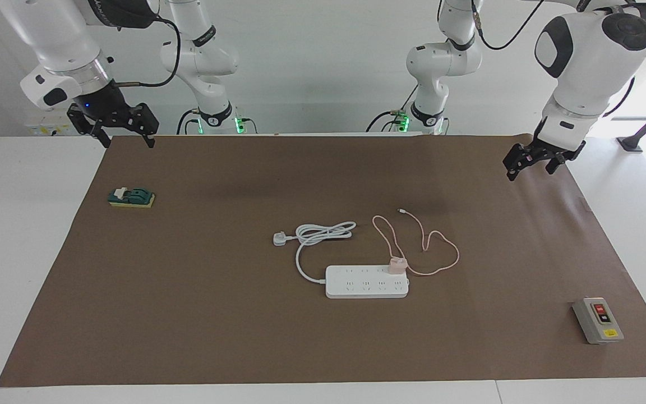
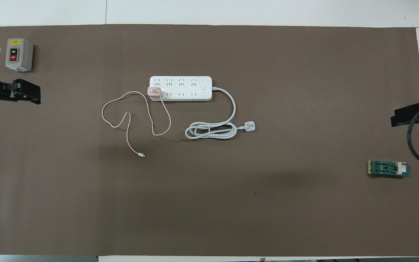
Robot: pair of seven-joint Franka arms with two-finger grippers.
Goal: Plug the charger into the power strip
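Observation:
The pale-pink charger (image 1: 397,265) stands upright on the white power strip (image 1: 356,283), on the socket at the end toward the left arm; its prongs are hidden. It also shows in the overhead view (image 2: 155,92) on the strip (image 2: 186,84). Its thin pink cable (image 1: 451,247) loops over the mat nearer the robots. My left gripper (image 1: 529,168) is open and empty, raised over the mat's corner at the left arm's end, well apart from the charger; it shows in the overhead view (image 2: 36,92). My right gripper (image 1: 127,137) is open and empty and waits over the mat's edge (image 2: 395,119).
The strip's thick white cord ends in a white plug (image 1: 280,239) beside the strip. A grey box with red and black buttons (image 1: 598,320) stands at the left arm's end. A green switch block (image 1: 131,197) lies at the right arm's end. A brown mat (image 1: 188,314) covers the table.

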